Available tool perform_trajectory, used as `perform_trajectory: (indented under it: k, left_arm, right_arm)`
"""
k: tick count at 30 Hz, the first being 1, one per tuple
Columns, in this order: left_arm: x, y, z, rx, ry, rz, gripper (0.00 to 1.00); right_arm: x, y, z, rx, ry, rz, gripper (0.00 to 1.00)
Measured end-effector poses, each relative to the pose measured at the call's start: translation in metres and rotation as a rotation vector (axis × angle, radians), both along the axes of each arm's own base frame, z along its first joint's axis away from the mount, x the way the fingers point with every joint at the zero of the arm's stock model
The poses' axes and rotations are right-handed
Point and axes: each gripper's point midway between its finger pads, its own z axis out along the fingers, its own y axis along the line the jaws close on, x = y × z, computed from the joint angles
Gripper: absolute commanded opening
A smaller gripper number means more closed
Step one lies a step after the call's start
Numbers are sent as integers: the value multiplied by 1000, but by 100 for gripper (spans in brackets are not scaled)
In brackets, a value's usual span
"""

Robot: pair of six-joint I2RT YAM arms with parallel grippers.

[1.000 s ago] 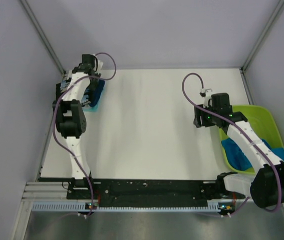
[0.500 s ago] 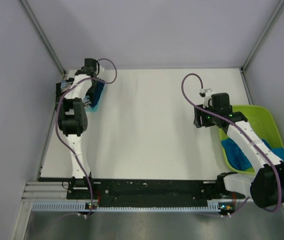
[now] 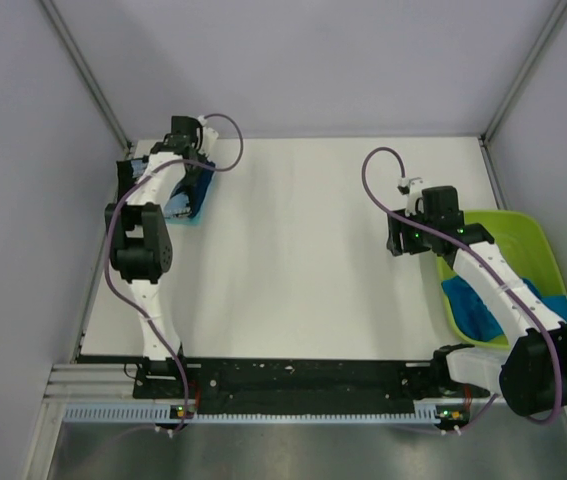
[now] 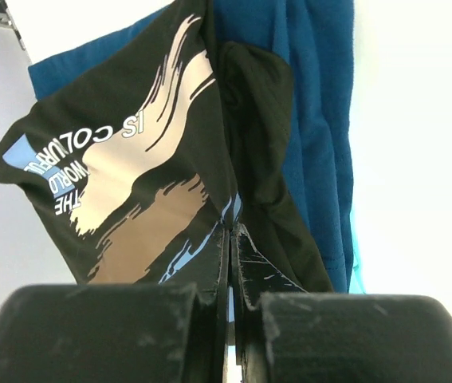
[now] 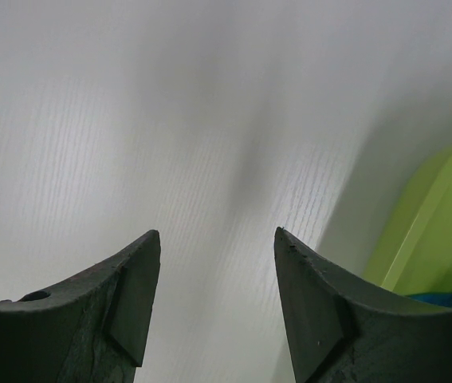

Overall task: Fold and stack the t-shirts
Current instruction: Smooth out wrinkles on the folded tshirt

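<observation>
Black t-shirt (image 4: 130, 183) lies on bright blue t-shirt (image 4: 313, 120), table (image 3: 293, 250) 10 o'clock corner. Left gripper (image 4: 230, 239) fingers pinched tight on black cloth. Right gripper (image 5: 218, 263) fingers wide apart above table, beside green tub (image 5: 441, 239) at 4 o'clock; blue shirts (image 3: 473, 310) inside.

Black t-shirt (image 4: 130, 183) lower edge hidden behind left gripper (image 4: 230, 233); blue shirt (image 3: 469, 310) in tub (image 3: 525, 228) partly under right arm (image 3: 493, 275).

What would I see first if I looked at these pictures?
The black t-shirt with tan and blue print, pinched in the left gripper at the far left corner of the table, over a blue shirt. Then the lime-green tub on the right, with blue cloth inside.
</observation>
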Motion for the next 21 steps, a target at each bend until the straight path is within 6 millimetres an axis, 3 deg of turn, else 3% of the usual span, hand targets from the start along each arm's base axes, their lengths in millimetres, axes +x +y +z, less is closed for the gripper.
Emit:
perform_trajectory:
  k: [8, 9, 10, 11, 21]
  left_arm:
    - [-10, -20, -14, -26, 39, -54, 0]
    - [-13, -24, -17, -30, 48, -64, 8]
    - [-14, -26, -19, -32, 56, -72, 22]
    - [-15, -28, -22, -34, 64, -81, 27]
    - [-27, -43, -35, -84, 149, -113, 52]
  right_arm:
    - [0, 0, 0, 0, 2, 0, 59]
    - [0, 0, 0, 0, 2, 0, 59]
    - [0, 0, 0, 0, 2, 1, 59]
    - [0, 0, 0, 0, 2, 1, 59]
    - [-1, 0, 2, 2, -6, 5, 59]
